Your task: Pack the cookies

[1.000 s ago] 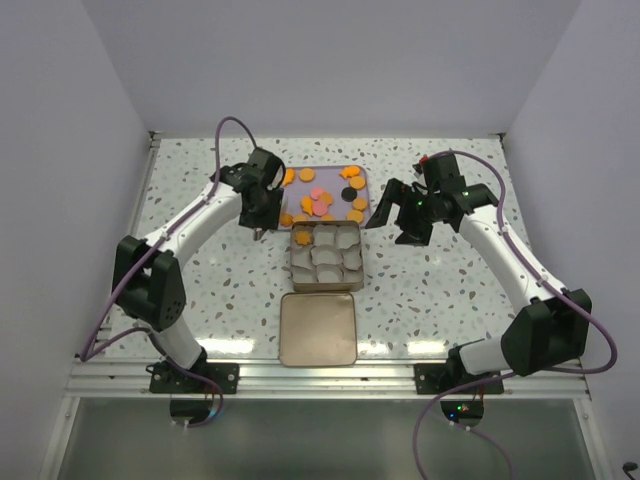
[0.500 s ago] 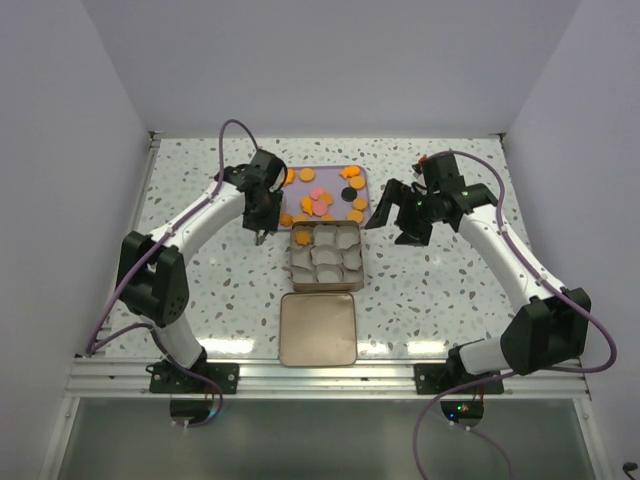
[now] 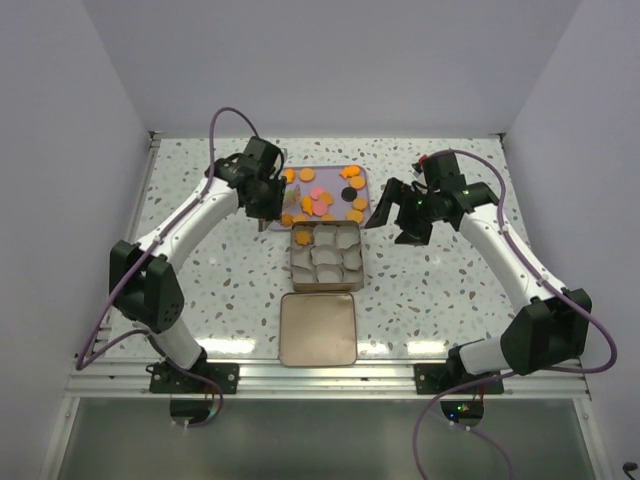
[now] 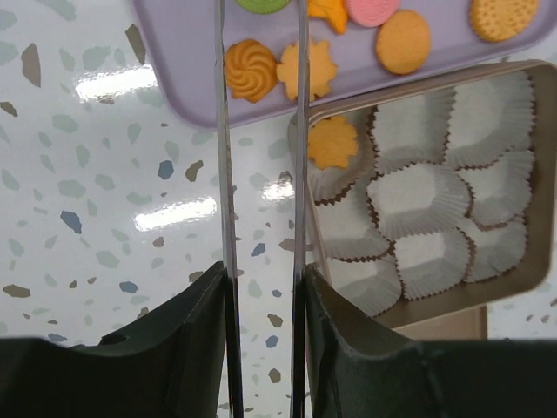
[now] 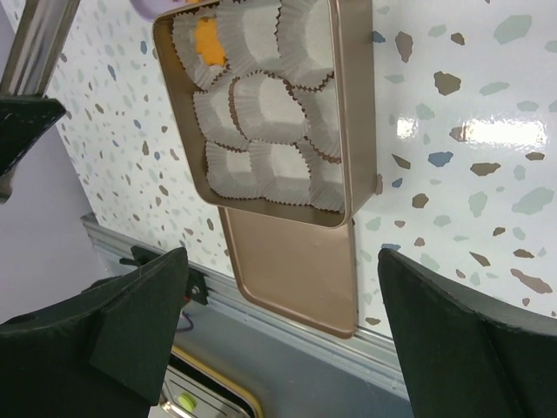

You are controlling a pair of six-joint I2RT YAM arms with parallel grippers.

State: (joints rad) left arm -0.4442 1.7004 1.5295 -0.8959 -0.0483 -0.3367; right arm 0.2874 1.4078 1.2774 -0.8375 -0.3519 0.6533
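Note:
Cookies (image 3: pixel 322 200), mostly orange with some pink and one black, lie on a purple tray (image 3: pixel 363 176). My left gripper (image 3: pixel 278 198) carries two long thin metal blades. In the left wrist view the blades (image 4: pixel 300 131) stand a narrow gap apart, closed in on a green cookie (image 4: pixel 264 4) at the top edge, where their tips run out of view. An orange swirl cookie (image 4: pixel 252 70) lies under them. One orange cookie (image 4: pixel 332 142) rests in the corner cup of the tin (image 3: pixel 292 262). My right gripper (image 3: pixel 393 222) hangs open, right of the tray, holding nothing.
The tin's flat lid (image 3: pixel 318 328) lies just in front of the tin, near the table's front rail (image 5: pixel 287 335). White paper cups (image 5: pixel 261 104) fill the tin. Walls close in the table on three sides.
The left arm has shifted toward the tray and its blades have drawn closer together. The right arm has not moved.

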